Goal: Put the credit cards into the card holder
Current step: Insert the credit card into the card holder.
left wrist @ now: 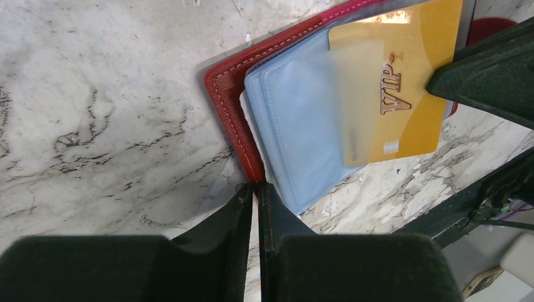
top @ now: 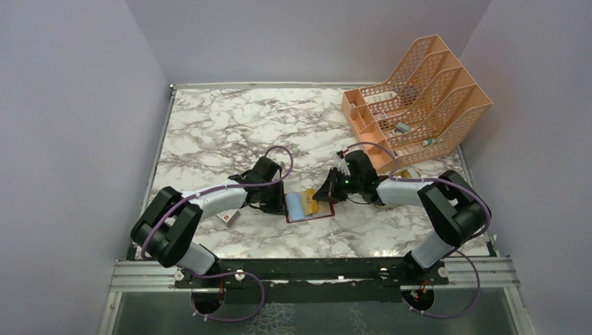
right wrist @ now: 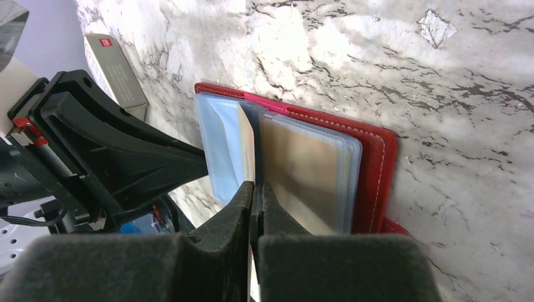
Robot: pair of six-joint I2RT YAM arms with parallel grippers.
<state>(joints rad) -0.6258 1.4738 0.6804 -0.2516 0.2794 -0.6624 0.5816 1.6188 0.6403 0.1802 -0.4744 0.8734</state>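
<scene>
The dark red card holder (top: 322,213) lies open on the marble table between both arms, its clear pale-blue sleeves (left wrist: 302,126) fanned out. My left gripper (top: 283,202) is shut on the holder's red edge (left wrist: 230,104), fingertips pinching it (left wrist: 257,187). My right gripper (top: 322,197) is shut on a gold "VIP" credit card (left wrist: 403,88), whose far end lies under a translucent sleeve. In the right wrist view the card (right wrist: 247,141) stands edge-on between the shut fingertips (right wrist: 254,187), over the holder (right wrist: 378,163). I cannot tell a blue card apart from the blue sleeves.
A small white box with a red mark (top: 228,217) lies under the left arm, and it also shows in the right wrist view (right wrist: 116,78). An orange mesh file rack (top: 412,98) stands at the back right. Walls close in the table's left, back and right.
</scene>
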